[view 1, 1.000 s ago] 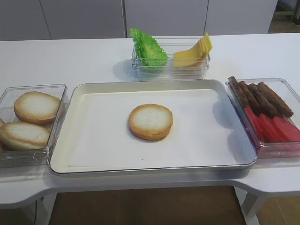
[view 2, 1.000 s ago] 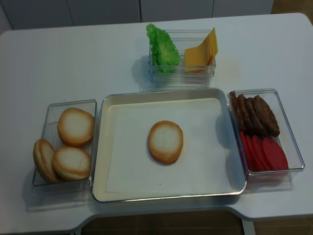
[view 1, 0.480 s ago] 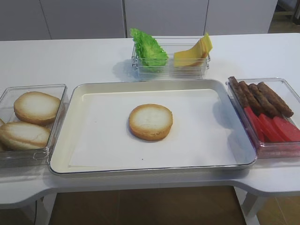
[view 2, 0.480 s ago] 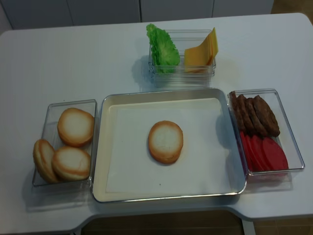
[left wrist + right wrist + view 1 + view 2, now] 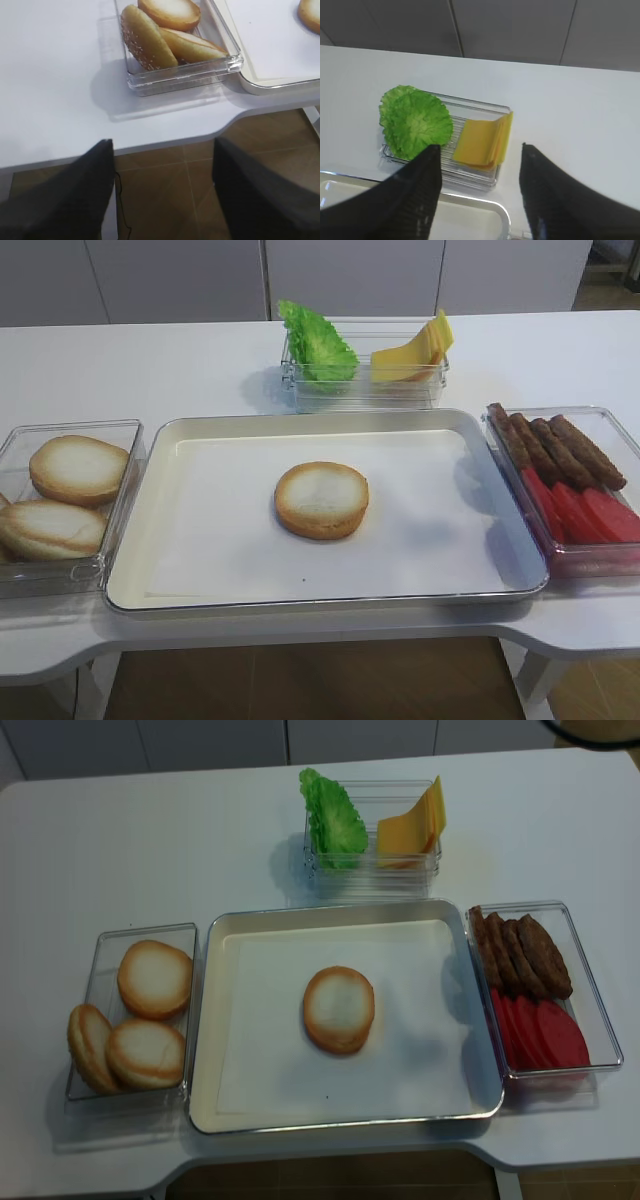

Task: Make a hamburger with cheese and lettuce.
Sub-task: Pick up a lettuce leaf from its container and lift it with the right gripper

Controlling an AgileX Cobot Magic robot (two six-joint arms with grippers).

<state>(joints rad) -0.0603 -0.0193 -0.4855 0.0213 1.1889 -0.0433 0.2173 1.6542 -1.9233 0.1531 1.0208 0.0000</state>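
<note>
Right hand: my right hand [image 5: 480, 195] hangs with its dark fingers spread wide, holding nothing, high up and well short of the clear ribbed plastic box [image 5: 485, 177].
Left hand: my left hand [image 5: 162, 195] is spread too, empty, off the worktop's [image 5: 50, 75] edge.
Hamburger: the round pale-faced, golden-rimmed bun half [image 5: 321, 499] lies bare on the shallow cream metal tray [image 5: 190, 435].
Lettuce: the crinkled green leaves [image 5: 415, 122] look light and floppy; I'd pinch a ruffled edge.
Cheese: the thin yellow-orange square slices [image 5: 482, 141] look slick; I'd take one corner.

one bun half [image 5: 339, 1009] on the tray [image 5: 225, 1105], three buns [image 5: 155, 979] boxed, four brown patties [image 5: 520, 956].
</note>
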